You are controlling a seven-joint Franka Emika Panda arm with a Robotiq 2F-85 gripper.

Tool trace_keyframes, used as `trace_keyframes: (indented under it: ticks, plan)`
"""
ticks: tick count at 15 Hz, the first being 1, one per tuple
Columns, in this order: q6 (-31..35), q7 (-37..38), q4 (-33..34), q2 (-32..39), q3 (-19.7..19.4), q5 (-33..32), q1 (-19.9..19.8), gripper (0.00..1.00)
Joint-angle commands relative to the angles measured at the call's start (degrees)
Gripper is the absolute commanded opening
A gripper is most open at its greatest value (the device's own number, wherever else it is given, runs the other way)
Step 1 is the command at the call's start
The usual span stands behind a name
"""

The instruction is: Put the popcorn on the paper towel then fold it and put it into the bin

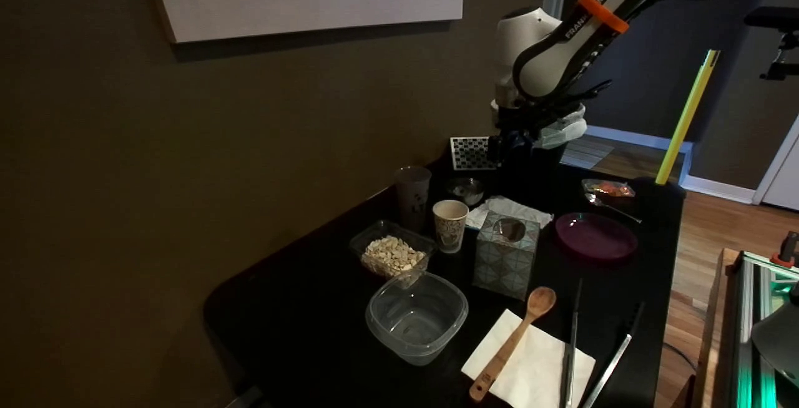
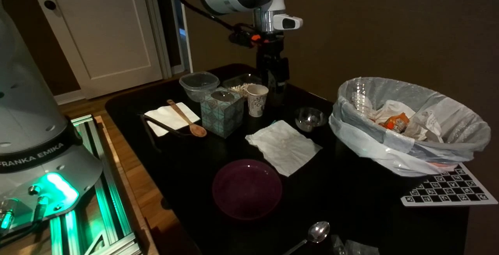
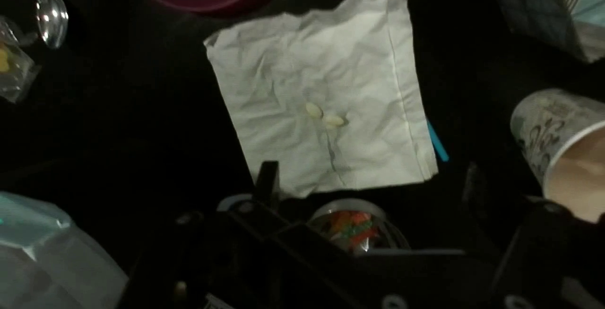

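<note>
The popcorn (image 1: 392,254) is a heap of pale bits in a small clear tub (image 1: 367,233); it shows partly behind the paper cup in an exterior view (image 2: 241,89). The creased white paper towel (image 3: 368,77) lies flat on the table, also in both exterior views (image 1: 530,211) (image 2: 286,149). Two pale bits (image 3: 314,110) lie near its middle. The bin (image 2: 374,149) has a white liner and holds rubbish; part of it shows in the wrist view (image 3: 45,257). My gripper (image 3: 371,165) is open and empty, above the table by the towel's edge. Its fingertips are dark in both exterior views (image 1: 513,145) (image 2: 277,85).
A glass bowl (image 3: 354,226) with colourful bits sits below the jaws. A paper cup (image 2: 257,101), tissue box (image 2: 222,114), purple plate (image 2: 247,190) and dark tall cup (image 1: 412,193) stand around. A larger clear tub (image 1: 417,320) and a wooden spoon (image 1: 518,339) on a white napkin (image 1: 537,370) are further off.
</note>
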Motion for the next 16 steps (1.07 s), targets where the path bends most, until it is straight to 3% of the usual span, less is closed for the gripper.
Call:
trace_keyframes:
  ticks: [1, 9, 16]
  plan:
    - [-3.2, -2.1, -4.7, -2.7, 4.7, 1.7, -4.9, 1.0]
    - [17.8, -7.1, -15.9, 0.7, 9.8, 10.8, -10.2, 1.0]
    - [29.6, -5.0, -17.9, 5.9, 7.4, 10.6, -10.0, 1.0]
